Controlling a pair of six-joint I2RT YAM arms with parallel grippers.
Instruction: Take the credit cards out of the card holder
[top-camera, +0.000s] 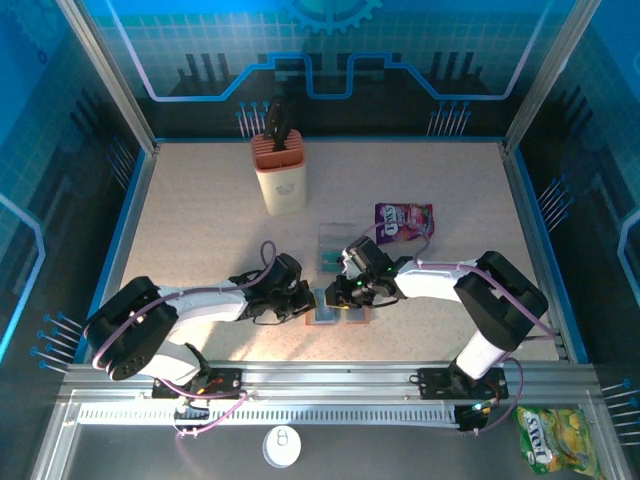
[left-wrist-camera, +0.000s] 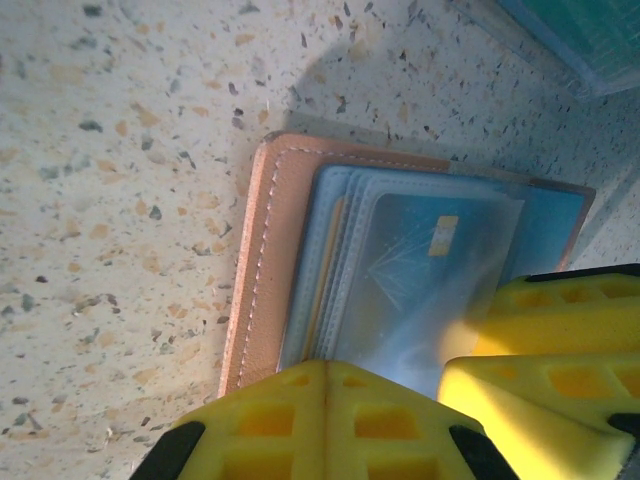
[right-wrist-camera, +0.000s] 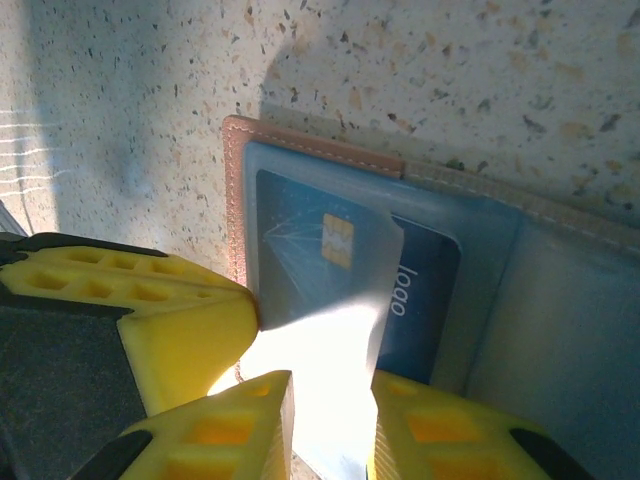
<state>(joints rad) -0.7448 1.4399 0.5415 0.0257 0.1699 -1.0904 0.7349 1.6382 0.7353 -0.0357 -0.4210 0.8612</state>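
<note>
The brown leather card holder lies open on the table between both arms. Its stitched edge and grey-blue pockets with a blue chip card show in the left wrist view. My left gripper is shut, its tips at the holder's left edge. One chip card sticks out of its pocket, slanted toward the camera. My right gripper is part open, with that card between its fingers. A darker blue card stays in the pocket behind it.
A clear plastic box sits just beyond the holder, and a purple snack packet lies further right. A knife block stands at the back. A yellow packet and a white disc lie off the table's front.
</note>
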